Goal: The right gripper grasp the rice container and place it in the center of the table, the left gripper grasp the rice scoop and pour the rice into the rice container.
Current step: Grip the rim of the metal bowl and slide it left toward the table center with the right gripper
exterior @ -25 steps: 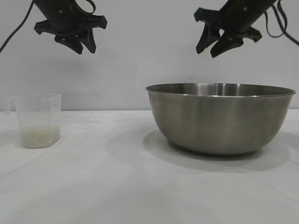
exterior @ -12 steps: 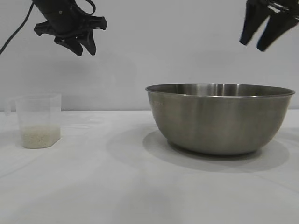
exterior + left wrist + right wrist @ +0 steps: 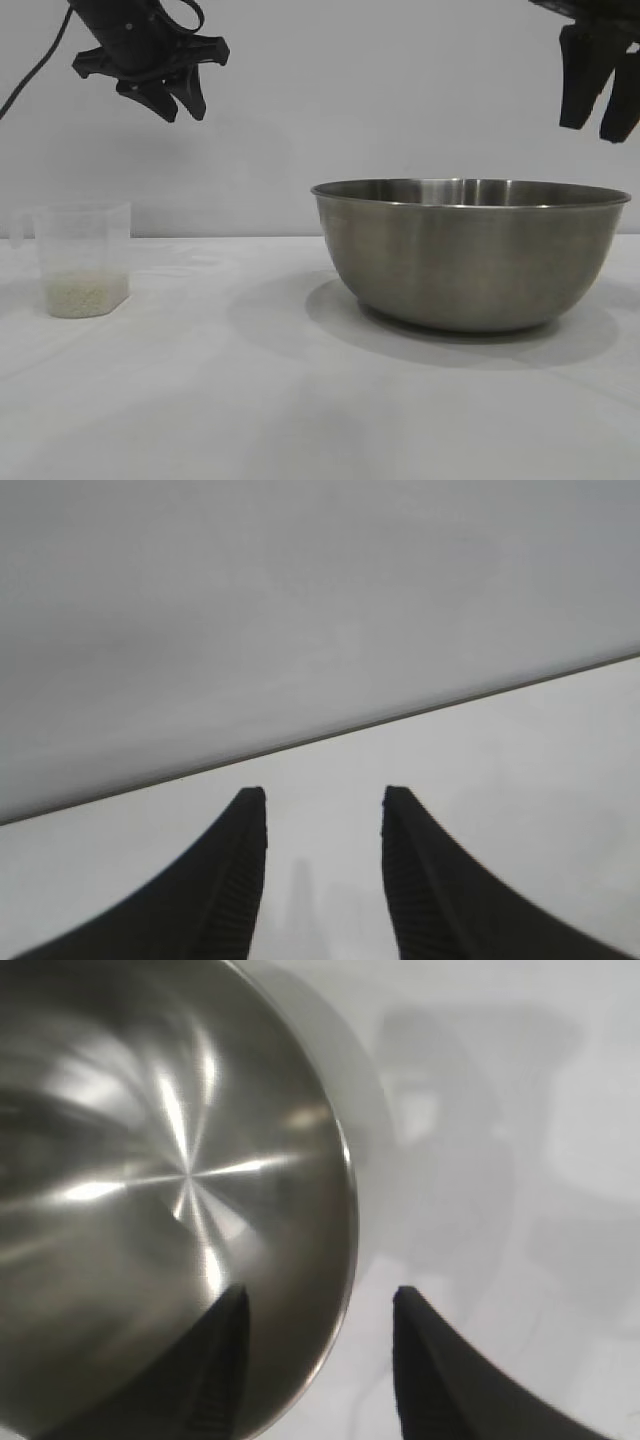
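The rice container point(image 3: 470, 253) stands on the table point(image 3: 250, 400), to the left of its middle, not yet grasped. We see that the right gripper point(image 3: 597, 95) has travelled from above the bowl's centre out to its right rim, and its fingers now point down, spread apart, with the rim between them in the right wrist view point(image 3: 345, 1210). We judge that a grasp on the rim is being prepared. The left gripper point(image 3: 170, 95) has not moved; it hangs high above the rice scoop point(image 3: 83, 260), fingers also apart and empty. The bowl is brushed steel, round, with a rolled edge. The scoop is clear faceted plastic, with a pale shallow layer of rice point(image 3: 85, 294).
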`<state>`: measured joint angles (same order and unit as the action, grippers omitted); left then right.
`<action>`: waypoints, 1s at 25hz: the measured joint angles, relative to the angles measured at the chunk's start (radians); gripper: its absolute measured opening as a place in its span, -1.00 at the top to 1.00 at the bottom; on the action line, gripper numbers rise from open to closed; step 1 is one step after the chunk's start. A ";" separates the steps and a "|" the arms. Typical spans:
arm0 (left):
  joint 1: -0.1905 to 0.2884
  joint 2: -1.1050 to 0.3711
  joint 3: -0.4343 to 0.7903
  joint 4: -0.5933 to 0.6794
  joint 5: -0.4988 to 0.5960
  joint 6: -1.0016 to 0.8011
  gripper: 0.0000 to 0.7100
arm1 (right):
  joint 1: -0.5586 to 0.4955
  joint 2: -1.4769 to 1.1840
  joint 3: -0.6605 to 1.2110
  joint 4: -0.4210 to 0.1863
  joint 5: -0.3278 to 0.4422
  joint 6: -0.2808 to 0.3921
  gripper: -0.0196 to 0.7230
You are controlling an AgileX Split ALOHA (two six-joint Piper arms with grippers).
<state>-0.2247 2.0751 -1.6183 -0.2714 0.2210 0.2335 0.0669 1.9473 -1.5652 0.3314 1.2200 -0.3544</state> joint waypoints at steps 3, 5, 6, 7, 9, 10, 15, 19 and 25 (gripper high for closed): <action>0.000 0.000 0.000 0.000 0.002 0.000 0.35 | 0.000 0.054 0.000 -0.002 0.000 0.004 0.10; 0.000 0.000 0.000 0.000 0.004 0.000 0.35 | 0.000 0.084 0.000 -0.002 0.000 0.007 0.10; 0.000 0.000 0.000 0.000 0.004 0.000 0.35 | 0.000 0.097 0.000 -0.004 0.000 0.008 0.10; 0.000 0.000 0.000 0.000 0.004 0.000 0.35 | 0.000 0.103 0.000 -0.004 -0.002 0.009 0.10; 0.000 0.000 0.000 0.000 0.004 0.000 0.35 | 0.000 0.120 0.000 -0.004 -0.002 0.011 0.10; 0.000 0.000 0.000 0.000 0.004 0.000 0.35 | 0.000 0.125 0.000 -0.004 -0.003 0.011 0.10; 0.000 0.000 0.000 0.000 0.004 0.000 0.35 | 0.000 0.140 0.000 -0.006 -0.003 0.013 0.59; 0.000 0.000 0.000 0.000 0.004 0.000 0.35 | 0.000 0.140 0.000 -0.004 -0.003 0.014 0.95; 0.000 0.000 0.000 0.000 0.004 0.000 0.35 | 0.011 0.140 0.000 -0.006 -0.006 0.020 0.95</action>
<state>-0.2247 2.0751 -1.6183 -0.2714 0.2249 0.2335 0.0778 2.0870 -1.5652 0.3257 1.2143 -0.3346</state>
